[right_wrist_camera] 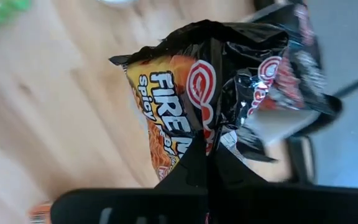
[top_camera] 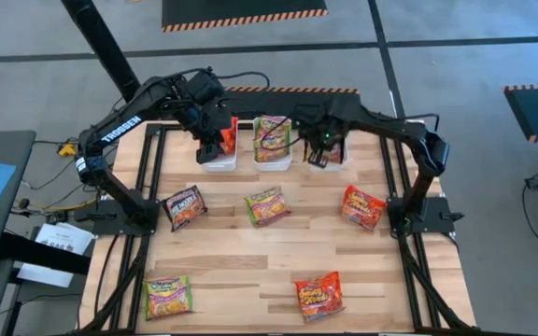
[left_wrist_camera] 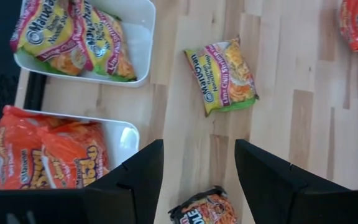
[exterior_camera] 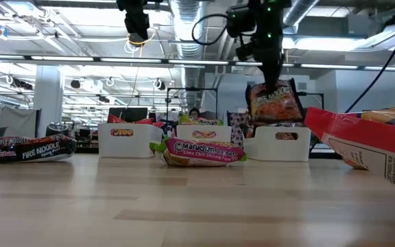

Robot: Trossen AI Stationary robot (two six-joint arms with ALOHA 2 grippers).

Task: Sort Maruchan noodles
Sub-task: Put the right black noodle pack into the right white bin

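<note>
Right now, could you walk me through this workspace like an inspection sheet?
Surface: wooden table, five packets lying loose.
Job's things: three white bins at the far edge; red-orange packets in one, green-yellow packets in the middle one. Loose: black packet, green-yellow packet, red-orange packet, two more near the front.
Clutter: nothing seen.
End effectors: left end effector open, above the first bin; right end effector shut on a black Fire packet, over the third bin.
Cables: along both arms.
Surroundings: open hall, floor tape.
</note>
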